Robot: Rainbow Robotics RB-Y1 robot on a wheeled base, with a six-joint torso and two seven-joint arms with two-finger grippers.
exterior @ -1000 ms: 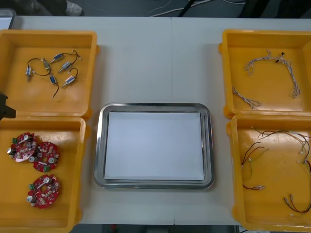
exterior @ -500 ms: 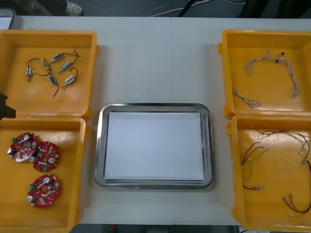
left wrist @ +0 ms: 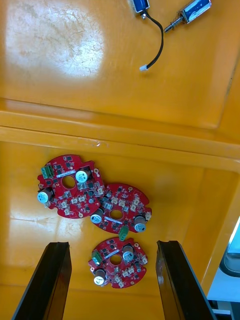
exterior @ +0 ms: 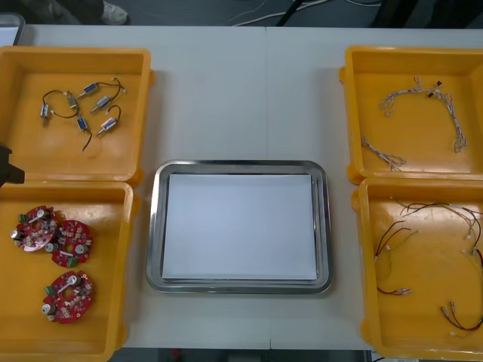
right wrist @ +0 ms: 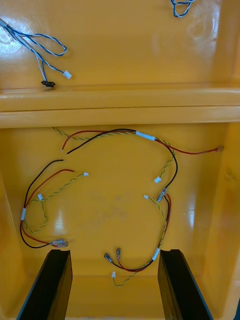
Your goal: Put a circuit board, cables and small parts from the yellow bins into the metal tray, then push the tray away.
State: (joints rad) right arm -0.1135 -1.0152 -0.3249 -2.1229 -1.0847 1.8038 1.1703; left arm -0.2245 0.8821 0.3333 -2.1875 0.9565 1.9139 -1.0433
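Left gripper [left wrist: 111,285] of mine hangs released, fingers wide apart, over the near yellow plastic bin [left wrist: 165,200] on my left. The nearest round red circuit board [left wrist: 118,262] sits between the fingers, just apart from the overlapping pair of boards [left wrist: 90,197] beyond it. Nothing lies in the shiny metal tray with its white inside [exterior: 241,164], so I judge the first pick is yet to come and that lone board is the one to take. I would come straight down, close across its rim rather than on the upright components, and lift clear before swinging over to the tray at the table's middle. Right gripper [right wrist: 114,285] waits spread open over the near right-hand yellow bin [right wrist: 110,205], above the loose red, black and yellow cables [right wrist: 160,200]. How high either gripper hangs above its bin floor I cannot judge. One board of the pair hides part of the other's edge. The cables cross so often that I cannot tell which end belongs to which.
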